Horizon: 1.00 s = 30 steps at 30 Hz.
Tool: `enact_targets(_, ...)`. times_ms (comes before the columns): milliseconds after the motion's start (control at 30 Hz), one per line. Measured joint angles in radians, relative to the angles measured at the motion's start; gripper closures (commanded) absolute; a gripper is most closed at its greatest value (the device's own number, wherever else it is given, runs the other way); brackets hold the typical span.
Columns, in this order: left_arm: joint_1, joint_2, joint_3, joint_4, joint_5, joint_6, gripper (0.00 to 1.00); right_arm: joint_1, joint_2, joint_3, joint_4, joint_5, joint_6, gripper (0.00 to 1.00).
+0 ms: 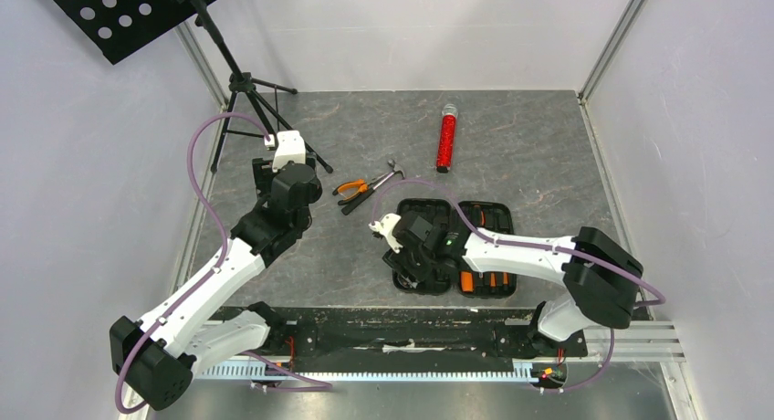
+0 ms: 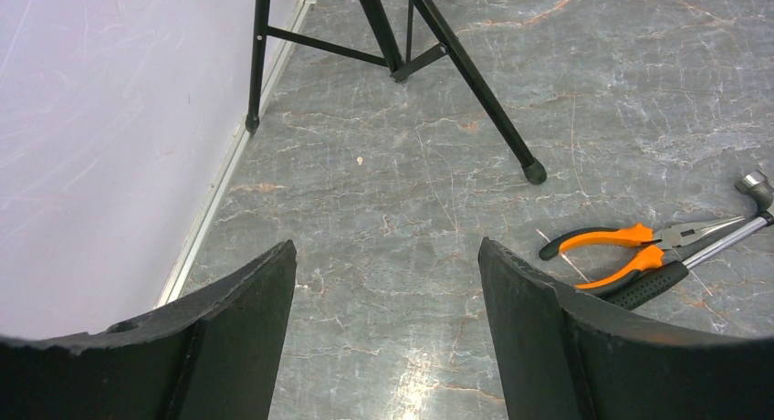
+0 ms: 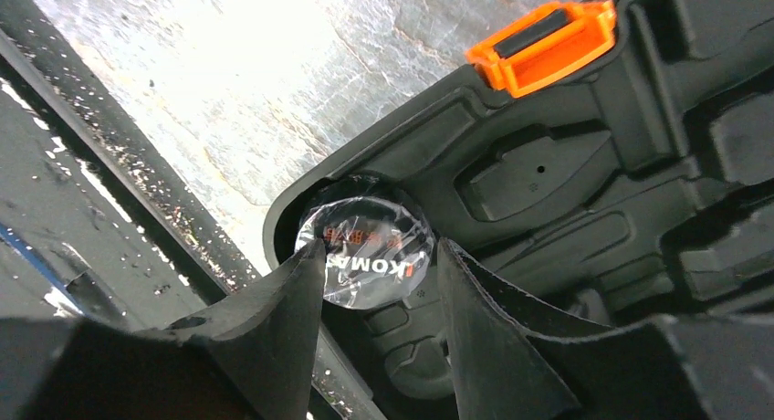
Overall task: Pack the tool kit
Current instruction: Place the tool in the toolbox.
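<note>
The right gripper [image 3: 381,248] straddled a film-wrapped disc [image 3: 360,228] in the open case [image 1: 422,204] near the table [image 1: 365,256] front; whether it pinched, unclear. The left gripper [image 2: 387,245] hung spread, empty, near pliers [image 2: 621,251] and hammer [image 2: 721,233] — stiff, probably light, best pinched mid-handle.

From high above and behind me, the top camera is looking steeply down and taking in the whole tabletop [image 1: 511,146] from far off. My left wrist camera is riding just behind my left end effector [image 2: 385,246], facing forward and down across the tabletop at close range. It is sharing the tripod legs [image 2: 465,64], the pliers [image 2: 607,236] and the hammer [image 2: 657,283] with the top view. My right wrist camera is peering past my right end effector [image 3: 381,251], very near the case [image 3: 548,173], aiming at the corner beside the orange latch [image 3: 543,46]. The top view is seeing that same case from a distance.
</note>
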Motion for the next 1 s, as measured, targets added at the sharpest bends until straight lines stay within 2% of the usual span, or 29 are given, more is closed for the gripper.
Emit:
enact_targets(400, 0.0, 0.0, 0.0, 0.002, 0.0, 0.0, 0.21, 0.006, 0.038, -0.02, 0.045, -0.002, 0.024, 0.5)
enact_targets(733, 0.0, 0.0, 0.0, 0.002, 0.002, 0.0, 0.21, 0.006, 0.049, 0.028, -0.011, 0.008, 0.023, 0.31)
enact_targets(800, 0.0, 0.0, 0.0, 0.002, 0.003, 0.0, 0.21, 0.006, 0.049, 0.056, -0.029, 0.01, 0.021, 0.33)
enact_targets(1000, 0.0, 0.0, 0.0, 0.002, 0.004, 0.0, 0.22, 0.006, 0.037, 0.11, -0.035, 0.028, 0.014, 0.47)
